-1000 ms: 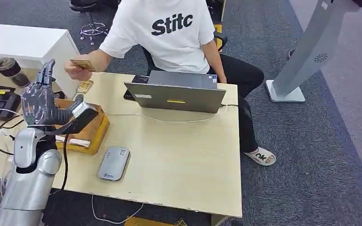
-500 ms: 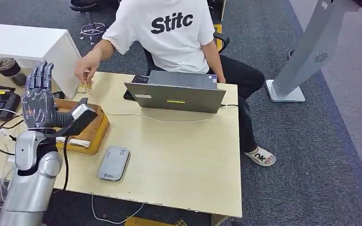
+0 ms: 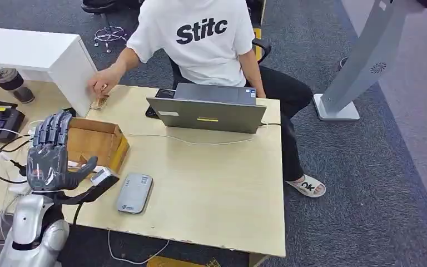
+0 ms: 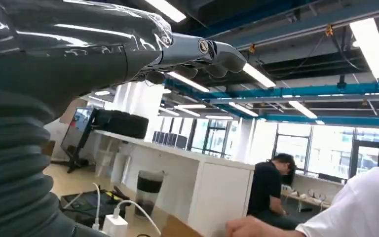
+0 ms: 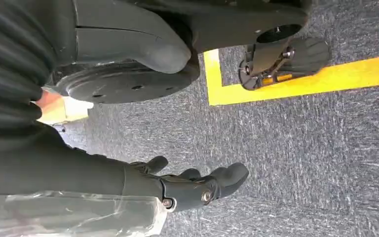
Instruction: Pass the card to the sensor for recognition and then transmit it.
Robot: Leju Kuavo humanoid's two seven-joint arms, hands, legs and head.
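Spanning the head view, a pale wooden table (image 3: 211, 183) carries every item under inspection. A person in a white shirt (image 3: 200, 39) sits at its far side, behind a grey laptop (image 3: 208, 108). An open cardboard box (image 3: 97, 142) sits near the table's left end. The left hand (image 3: 50, 158) is raised above the near left edge of the table, just beside the box, fingers extended and apart, grasping nothing. A grey sensor (image 3: 134, 192) lies flat just right of that hand. The card (image 3: 99, 103) lies on the far left corner of the table, under the person's hand (image 3: 101, 83). The right hand (image 5: 192, 190) hangs over grey carpet, fingers loosely bent and grasping nothing.
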